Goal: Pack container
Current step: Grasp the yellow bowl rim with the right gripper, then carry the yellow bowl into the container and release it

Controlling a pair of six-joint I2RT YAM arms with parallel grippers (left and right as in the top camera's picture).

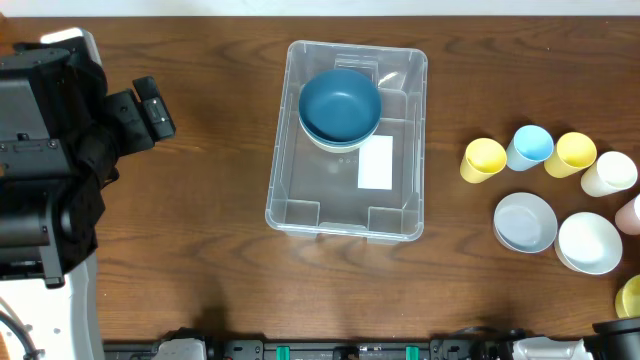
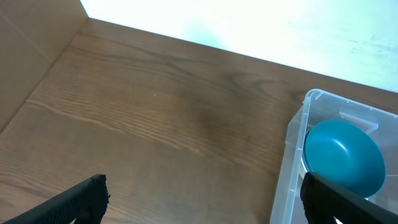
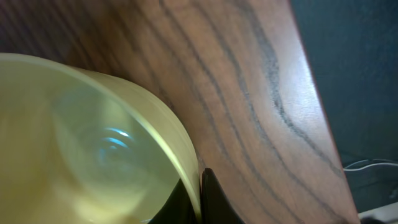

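Blue bowl (image 1: 340,102) inside | container (image 1: 310,185) clear, ribbed | white label (image 1: 376,163)

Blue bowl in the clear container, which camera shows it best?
The overhead view: the blue bowl shows whole, sitting at one end of the container. The left wrist view shows the bowl closer, but its lower part is cut off. The right wrist view shows none of it, only a yellow cup.

Soft, even light covers the table (image 1: 200,250). The container (image 1: 295,212) casts faint shadows and its rim glints. In the left wrist view, everything past the far table edge burns out white. The close yellow cup (image 3: 74,155) is blurred, with a small highlight inside.
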